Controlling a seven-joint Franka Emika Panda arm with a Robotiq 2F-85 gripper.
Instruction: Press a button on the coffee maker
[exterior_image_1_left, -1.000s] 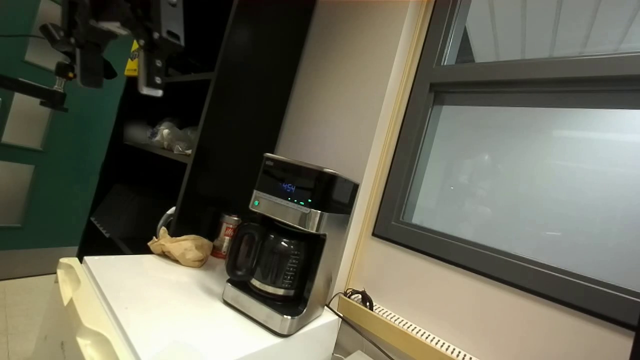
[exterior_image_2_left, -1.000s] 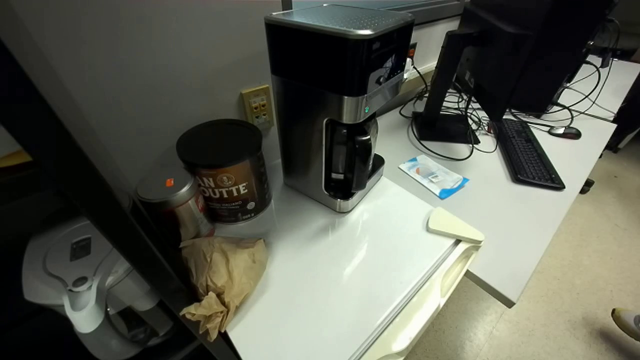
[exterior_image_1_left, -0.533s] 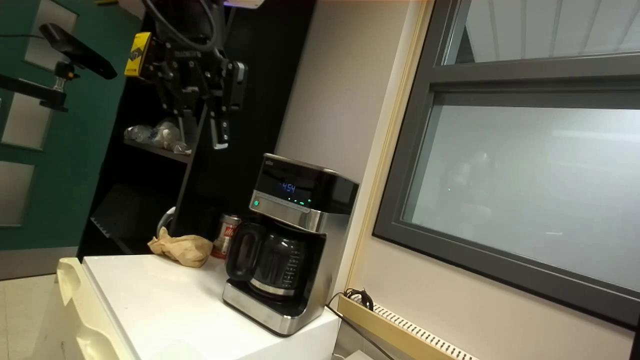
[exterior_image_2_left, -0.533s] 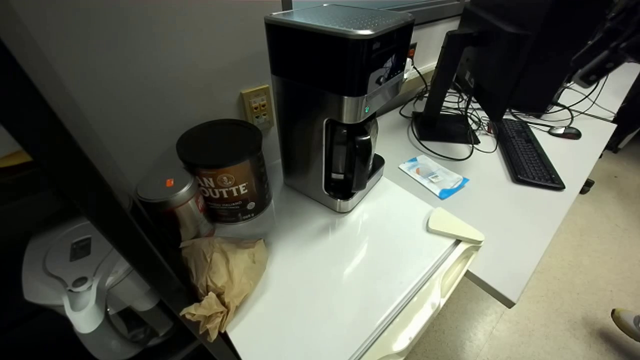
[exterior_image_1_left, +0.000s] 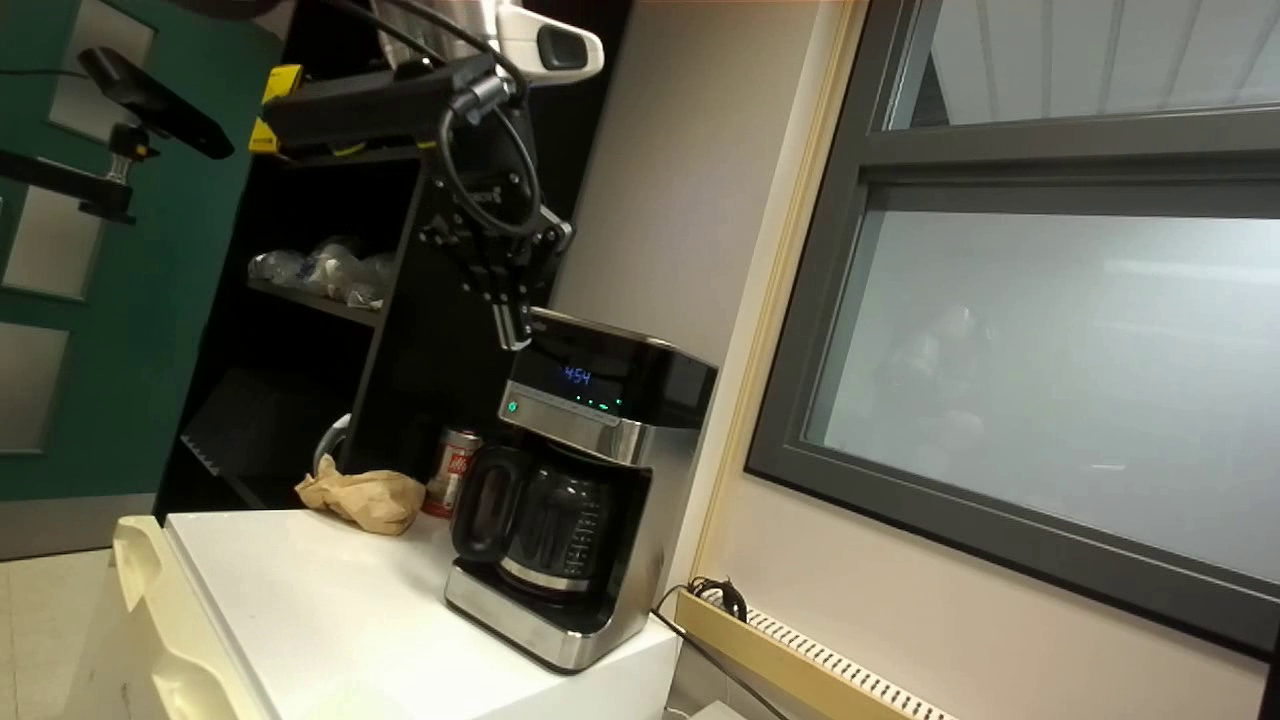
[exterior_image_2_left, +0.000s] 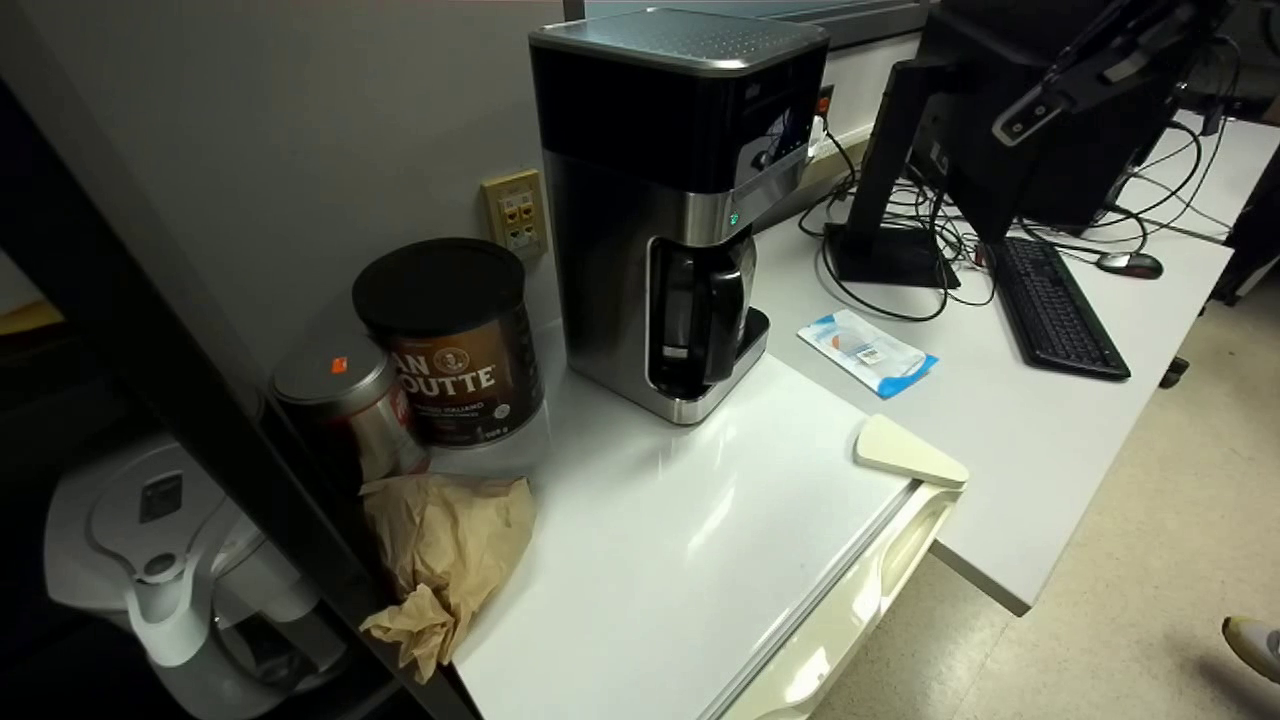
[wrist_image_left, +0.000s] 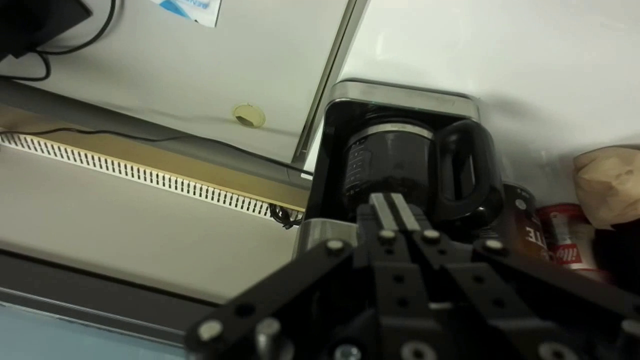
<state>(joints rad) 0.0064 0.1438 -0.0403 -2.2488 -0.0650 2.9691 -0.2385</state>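
Observation:
The black and silver coffee maker (exterior_image_1_left: 575, 420) stands upright on a white cabinet top, its carafe (exterior_image_1_left: 555, 525) seated inside. Blue digits glow on its dark front, with a green-lit button (exterior_image_1_left: 513, 406) at one end of the silver strip. That lit button (exterior_image_2_left: 734, 218) also shows from the side. My gripper (exterior_image_1_left: 515, 343) points down by the machine's upper front corner, its fingers together with nothing between them. A gap separates the gripper (exterior_image_2_left: 1018, 125) from the coffee maker (exterior_image_2_left: 610, 270). In the wrist view the shut fingertips (wrist_image_left: 382, 212) overlap the carafe, and the control panel is hidden.
A crumpled paper bag (exterior_image_2_left: 450, 550), a dark coffee tin (exterior_image_2_left: 460, 385) and a smaller tin (exterior_image_2_left: 350, 400) crowd beside the machine. Across from them are a monitor stand (exterior_image_2_left: 885, 170), loose cables, a pouch (exterior_image_2_left: 868, 350) and a keyboard (exterior_image_2_left: 1060, 310). A wall rises behind.
My gripper has come down and across to the coffee maker's upper corner, and its fingers have gone from open to shut. The coffee maker has not moved.

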